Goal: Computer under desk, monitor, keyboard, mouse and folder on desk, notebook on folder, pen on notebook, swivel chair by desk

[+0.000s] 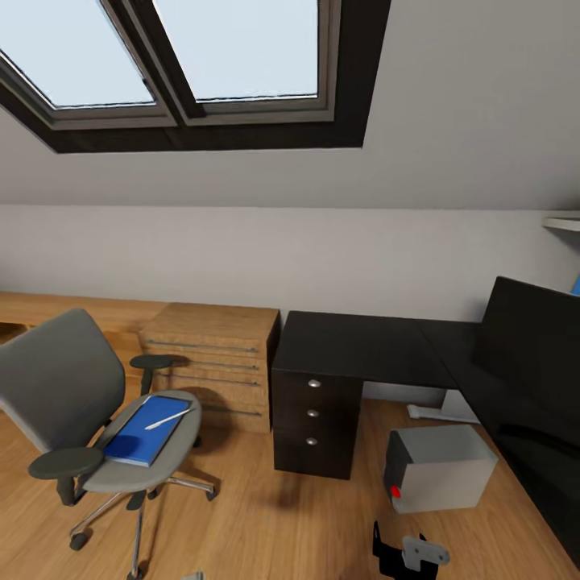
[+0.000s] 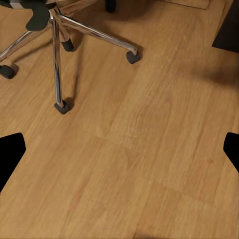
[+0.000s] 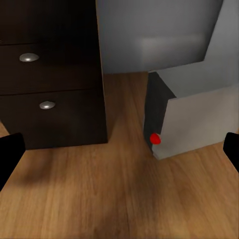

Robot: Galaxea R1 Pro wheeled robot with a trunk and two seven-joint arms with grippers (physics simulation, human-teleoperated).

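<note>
The folder (image 1: 150, 428) lies flat on the seat of the swivel chair (image 1: 56, 387) at the near left, with the pen (image 1: 167, 419) resting across its top. It looks thin, stiff and light, probably smooth-faced, so a pinch on an exposed edge near the seat's front seems the best hold; the pen would likely roll off if the folder tips, and is better lifted first, at its middle.

To the right of the chair stands a light wooden drawer cabinet (image 1: 213, 362), then the desk (image 1: 362, 348) with its black drawers (image 1: 312, 415). The computer (image 1: 439, 469) sits on the floor under the desk's right wing, and the monitor (image 1: 528, 346) stands dark at the far right.

The right wrist view gives the drawer knobs (image 3: 29, 58) and the computer's red button (image 3: 155, 139) close up. The left wrist view shows the chair's chrome star base (image 2: 57, 30) and castors on the wooden floor (image 2: 149, 164), which the seat partly hides from the head camera.

Both grippers have their fingers spread wide, holding nothing: the left gripper (image 2: 119, 154) over bare floor, the right gripper (image 3: 119, 154) facing the drawers and computer.
</note>
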